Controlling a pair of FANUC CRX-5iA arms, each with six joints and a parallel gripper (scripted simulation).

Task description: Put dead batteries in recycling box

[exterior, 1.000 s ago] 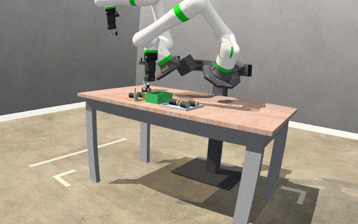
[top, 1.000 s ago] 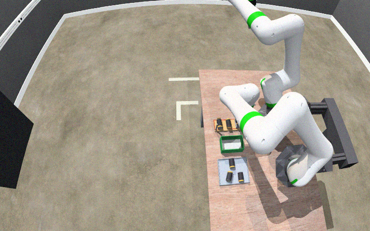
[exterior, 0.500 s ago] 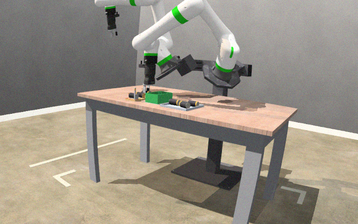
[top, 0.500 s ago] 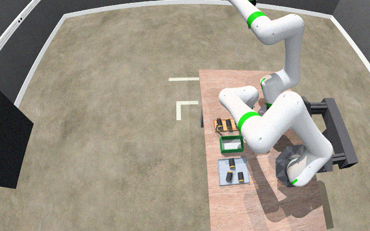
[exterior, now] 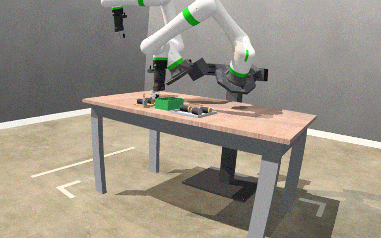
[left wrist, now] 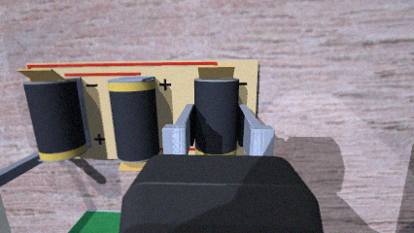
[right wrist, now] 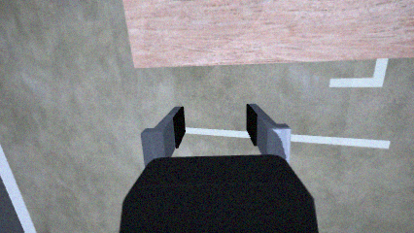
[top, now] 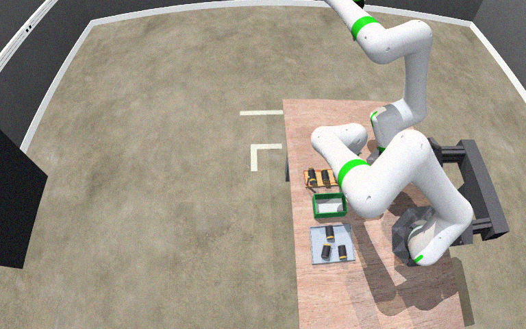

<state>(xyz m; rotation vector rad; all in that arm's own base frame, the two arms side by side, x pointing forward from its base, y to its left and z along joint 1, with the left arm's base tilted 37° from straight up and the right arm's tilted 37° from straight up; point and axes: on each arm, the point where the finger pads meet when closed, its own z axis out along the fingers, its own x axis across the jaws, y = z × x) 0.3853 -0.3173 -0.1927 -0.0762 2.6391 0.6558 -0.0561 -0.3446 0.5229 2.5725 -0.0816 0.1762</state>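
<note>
Using the green recycling box [top: 314, 207] [exterior: 168, 104] [left wrist: 99, 223] as the landmark, the holder board [top: 318, 178] [exterior: 146, 105] [left wrist: 102, 107] lies just beside it, with two batteries [top: 311, 176] [left wrist: 55, 118] side by side on it, while three more batteries [top: 329, 232] [exterior: 205, 109] lie on the grey tray [top: 316, 240] [exterior: 179, 112] on the box's opposite side. The left gripper [exterior: 155, 96] [left wrist: 216, 116] has its partly open jaws closed around the sixth battery [left wrist: 216, 116], at the holder board's end slot, though full seating is hard to judge with its lower end hidden. The right gripper [exterior: 121, 36] [right wrist: 215, 117], high and well apart from the box, stands wide open with nothing between its fingers.
</note>
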